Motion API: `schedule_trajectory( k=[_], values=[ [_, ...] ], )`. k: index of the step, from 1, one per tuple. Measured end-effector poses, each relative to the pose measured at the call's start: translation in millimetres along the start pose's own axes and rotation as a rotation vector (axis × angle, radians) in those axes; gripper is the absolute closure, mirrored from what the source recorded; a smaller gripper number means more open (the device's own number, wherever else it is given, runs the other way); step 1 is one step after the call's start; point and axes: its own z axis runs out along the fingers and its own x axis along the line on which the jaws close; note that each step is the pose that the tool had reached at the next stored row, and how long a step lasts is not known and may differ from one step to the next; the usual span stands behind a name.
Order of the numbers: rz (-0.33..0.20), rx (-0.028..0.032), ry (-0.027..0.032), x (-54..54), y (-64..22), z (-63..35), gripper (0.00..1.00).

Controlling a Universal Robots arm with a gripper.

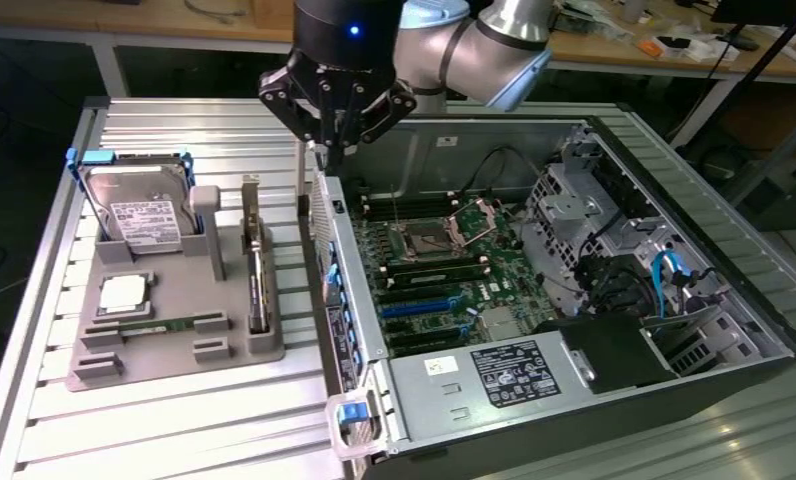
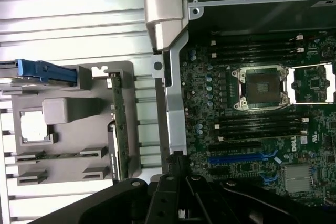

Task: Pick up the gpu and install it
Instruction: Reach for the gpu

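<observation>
**Gripper [image 1: 329, 140] over computer case [image 1: 665, 180], gpu [image 1: 254, 265] in tray [image 1: 171, 365]**

A wooden workbench [image 1: 171, 20] is lining the room behind the slatted table [image 1: 171, 430]. The gpu is standing on edge in the grey tray beside the computer case. The gripper is hovering apart from it, fingers pressed together.

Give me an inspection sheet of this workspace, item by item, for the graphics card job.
Surface: slatted metal table carrying a grey tray and an open computer case.
Job's things: gpu stands on edge in the tray, not held; motherboard exposed.
Clutter: hard drive, processor and RAM stick in the tray.
Grippers: claw shut, nothing seen in it, above the case's rear wall.
Cables: blue cable and black cables inside the case.
Surroundings: wooden workbench behind.
</observation>
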Motion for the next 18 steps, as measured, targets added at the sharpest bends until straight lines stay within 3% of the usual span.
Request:
schedule_trajectory(
  k=[18],
  values=[
    [0.0, -0.0001, -0.0001, 64.6, -4.9, -0.7, 0.89]
  ],
)
